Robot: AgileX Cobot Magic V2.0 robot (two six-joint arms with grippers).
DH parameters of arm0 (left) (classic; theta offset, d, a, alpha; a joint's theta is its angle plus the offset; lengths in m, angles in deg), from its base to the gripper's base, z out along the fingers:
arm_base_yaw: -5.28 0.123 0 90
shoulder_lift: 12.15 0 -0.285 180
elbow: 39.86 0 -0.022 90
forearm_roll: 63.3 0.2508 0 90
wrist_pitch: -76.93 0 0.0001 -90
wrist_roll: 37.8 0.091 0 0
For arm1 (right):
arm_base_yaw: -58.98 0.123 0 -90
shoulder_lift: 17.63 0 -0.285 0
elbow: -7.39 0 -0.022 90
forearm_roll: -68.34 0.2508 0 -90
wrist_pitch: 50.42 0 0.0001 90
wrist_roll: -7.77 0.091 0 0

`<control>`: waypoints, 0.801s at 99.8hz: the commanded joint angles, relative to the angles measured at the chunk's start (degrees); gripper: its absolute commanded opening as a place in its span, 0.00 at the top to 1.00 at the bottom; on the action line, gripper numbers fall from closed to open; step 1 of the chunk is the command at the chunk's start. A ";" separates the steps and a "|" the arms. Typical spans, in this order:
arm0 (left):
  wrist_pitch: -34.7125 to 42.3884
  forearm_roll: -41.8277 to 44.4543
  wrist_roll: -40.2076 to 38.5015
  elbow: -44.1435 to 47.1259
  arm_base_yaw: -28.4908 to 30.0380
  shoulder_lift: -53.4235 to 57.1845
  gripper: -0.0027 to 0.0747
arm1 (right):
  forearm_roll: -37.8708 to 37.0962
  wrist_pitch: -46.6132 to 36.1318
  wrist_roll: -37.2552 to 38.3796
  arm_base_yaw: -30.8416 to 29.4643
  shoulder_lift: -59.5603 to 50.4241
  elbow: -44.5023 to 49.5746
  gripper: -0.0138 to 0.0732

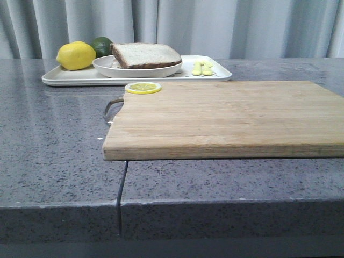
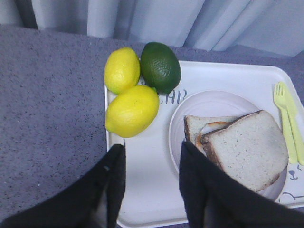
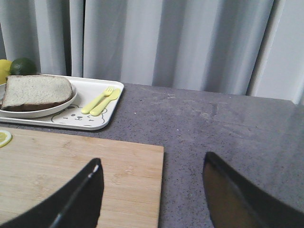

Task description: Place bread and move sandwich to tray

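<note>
Two sets of black fingers, left (image 2: 151,185) and right (image 3: 152,199), spread, empty | brown-crusted bread slice (image 2: 247,149) tops egg sandwich (image 2: 205,129) on round white plate (image 2: 199,102), in white rectangular tray (image 2: 228,76) | step: apparently complete | next: retreat clear.

Pale wooden cutting board (image 1: 226,118) with visible grain, matt, on a speckled grey stone-like table (image 1: 54,161). Smooth white tray (image 2: 142,161) looks plastic; lime (image 2: 160,66) has pebbled skin.

Lemons (image 2: 131,110): two whole
Lime (image 2: 160,67): one
Lemon slice (image 1: 143,87): one
Bread slices (image 2: 247,149): two, stacked
Plate (image 2: 209,103): one
Tray (image 2: 225,74): one
Cutting board (image 1: 226,118): one
Yellow utensils (image 2: 289,121): two
</note>
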 commanded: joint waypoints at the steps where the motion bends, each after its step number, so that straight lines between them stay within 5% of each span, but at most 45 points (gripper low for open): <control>1: 5.39 1.99 0.16 1.38 -1.21 6.86 0.64 | -0.50 -5.09 -0.03 -0.29 0.21 -1.49 0.31; 21: 14.25 3.48 0.39 15.09 -3.32 17.59 0.64 | -0.50 -5.09 -0.03 -0.29 0.21 -1.49 0.31; 80: 53.43 5.90 1.32 75.71 -6.73 58.77 0.64 | -0.50 -4.96 -0.03 -0.29 0.21 -1.49 0.31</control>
